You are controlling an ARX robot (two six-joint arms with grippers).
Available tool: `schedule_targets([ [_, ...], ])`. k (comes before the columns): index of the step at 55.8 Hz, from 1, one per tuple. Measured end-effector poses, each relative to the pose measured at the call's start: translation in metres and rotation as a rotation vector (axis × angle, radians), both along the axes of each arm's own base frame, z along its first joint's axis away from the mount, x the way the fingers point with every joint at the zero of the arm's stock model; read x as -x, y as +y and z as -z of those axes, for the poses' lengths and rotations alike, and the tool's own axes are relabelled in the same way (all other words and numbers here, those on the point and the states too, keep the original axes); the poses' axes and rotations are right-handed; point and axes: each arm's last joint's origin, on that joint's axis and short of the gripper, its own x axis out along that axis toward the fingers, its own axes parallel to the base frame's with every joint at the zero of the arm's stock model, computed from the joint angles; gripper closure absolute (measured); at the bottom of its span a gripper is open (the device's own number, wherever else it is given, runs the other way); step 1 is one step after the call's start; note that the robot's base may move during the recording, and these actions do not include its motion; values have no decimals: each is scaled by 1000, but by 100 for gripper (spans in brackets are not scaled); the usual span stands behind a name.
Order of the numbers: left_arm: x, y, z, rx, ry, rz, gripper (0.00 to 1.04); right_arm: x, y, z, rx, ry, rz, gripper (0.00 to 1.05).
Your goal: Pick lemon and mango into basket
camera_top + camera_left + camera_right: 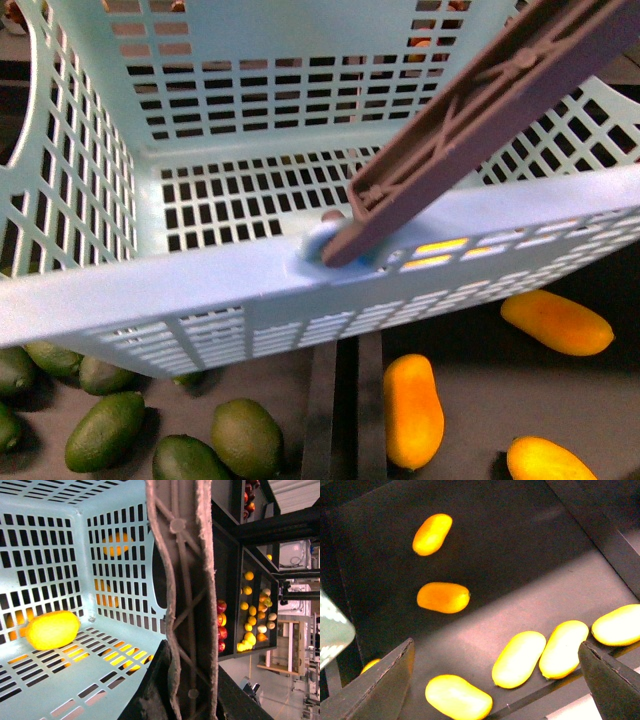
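Note:
The light teal basket [90,200] hangs tilted and fills the upper front view. Its brownish-mauve handle [480,120] crosses it diagonally. In the left wrist view my left gripper [185,685] is shut on the handle [182,580]. The lemon [52,629] lies inside the basket [45,540], by a slotted wall. My right gripper [497,680] is open and empty above a dark shelf with several yellow-orange mangoes; three mangoes lie between its fingers [385,685]. In the front view, mangoes [412,410] lie below the basket at the right. Neither gripper shows there.
Dark green oval fruits [105,430] lie at the lower left of the front view. A black divider [345,410] separates them from the mangoes. A shelf with mixed fruit [250,615] shows in the left wrist view. A pale basket corner [332,630] sits beside my right gripper.

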Motion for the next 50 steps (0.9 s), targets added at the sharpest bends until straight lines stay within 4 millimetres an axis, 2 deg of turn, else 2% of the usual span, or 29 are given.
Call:
schedule_targets([
  [7, -1, 1, 0, -4, -4, -3, 98, -18, -13, 24, 121, 71, -125, 9],
  [16, -1, 1, 0, 0, -1, 5, 98, -39, -21, 67, 311, 213, -308, 9],
  [20, 0, 1, 0, 2, 1, 8, 98, -48, -22, 96, 411, 314, -422, 9],
  [28, 0, 1, 0, 1, 0, 6, 98, -59, -14, 129, 505, 412, -610, 9],
  [38, -1, 1, 0, -2, -2, 1, 98, -75, -1, 159, 622, 490, -825, 9],
  [50, -1, 1, 0, -1, -2, 2, 98, -104, 3, 184, 681, 549, -910, 9],
])
